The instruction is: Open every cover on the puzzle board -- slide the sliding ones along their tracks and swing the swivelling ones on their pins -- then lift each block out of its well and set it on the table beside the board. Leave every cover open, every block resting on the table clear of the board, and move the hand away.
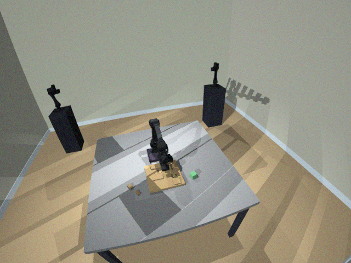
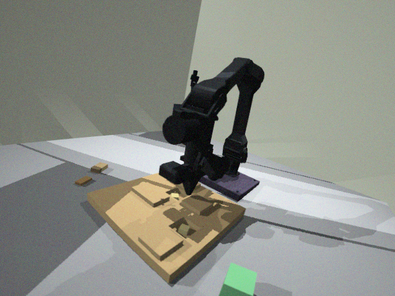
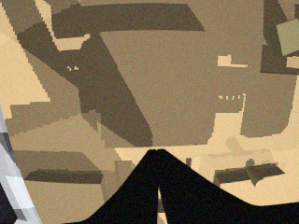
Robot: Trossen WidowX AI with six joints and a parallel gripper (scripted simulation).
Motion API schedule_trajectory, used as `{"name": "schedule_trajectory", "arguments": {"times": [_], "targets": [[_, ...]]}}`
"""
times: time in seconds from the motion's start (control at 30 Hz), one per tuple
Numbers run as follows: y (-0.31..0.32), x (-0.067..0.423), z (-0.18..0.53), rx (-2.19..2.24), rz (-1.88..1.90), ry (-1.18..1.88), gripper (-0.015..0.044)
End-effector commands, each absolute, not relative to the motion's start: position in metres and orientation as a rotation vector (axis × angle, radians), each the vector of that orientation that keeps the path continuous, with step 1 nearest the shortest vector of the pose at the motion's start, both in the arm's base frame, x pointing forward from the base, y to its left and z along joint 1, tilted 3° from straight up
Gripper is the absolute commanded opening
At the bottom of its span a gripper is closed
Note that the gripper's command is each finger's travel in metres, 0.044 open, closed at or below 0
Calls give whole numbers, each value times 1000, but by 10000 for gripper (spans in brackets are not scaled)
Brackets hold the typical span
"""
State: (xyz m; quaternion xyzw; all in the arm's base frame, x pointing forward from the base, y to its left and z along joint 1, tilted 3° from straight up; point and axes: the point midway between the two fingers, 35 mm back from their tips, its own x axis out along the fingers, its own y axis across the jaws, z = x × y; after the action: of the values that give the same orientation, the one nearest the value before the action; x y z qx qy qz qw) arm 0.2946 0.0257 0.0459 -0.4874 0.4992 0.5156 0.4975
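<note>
The wooden puzzle board [image 1: 155,187] [image 2: 119,214] lies in front of the arm's base. One raised cover [image 2: 161,242] is near its front corner. A second cover [image 2: 149,192] is on the left part, and a third [image 2: 197,203] is in shadow near the gripper. An uncovered well holds a dull greenish block [image 2: 183,229] [image 3: 289,38]. A small pale yellow piece [image 2: 174,195] shows in a dark recess beside the second cover. My gripper [image 1: 165,169] [image 2: 189,193] [image 3: 156,156] is shut and empty, fingertips down, low over the board's rear part. The arm partly hides that part.
A green cube [image 1: 193,175] [image 2: 241,277] is on the table right of the board. Two small brown blocks, one thicker [image 1: 130,186] [image 2: 99,167] and one flatter [image 1: 137,192] [image 2: 83,180], lie left of the board. The arm's purple base plate [image 2: 245,185] is behind the board.
</note>
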Motion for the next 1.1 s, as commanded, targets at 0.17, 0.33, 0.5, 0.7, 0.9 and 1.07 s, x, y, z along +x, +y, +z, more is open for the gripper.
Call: {"name": "schedule_trajectory", "arguments": {"times": [0.17, 0.33, 0.5, 0.7, 0.9, 1.07], "targets": [[28, 297, 59, -1174, 1242, 1201, 0], [28, 297, 66, -1174, 1242, 1201, 0], [29, 296, 72, -1174, 1242, 1201, 0], [29, 296, 80, -1174, 1242, 1201, 0], [23, 287, 80, -987, 1053, 1326, 0], [15, 272, 84, -590, 649, 1498, 0]]}}
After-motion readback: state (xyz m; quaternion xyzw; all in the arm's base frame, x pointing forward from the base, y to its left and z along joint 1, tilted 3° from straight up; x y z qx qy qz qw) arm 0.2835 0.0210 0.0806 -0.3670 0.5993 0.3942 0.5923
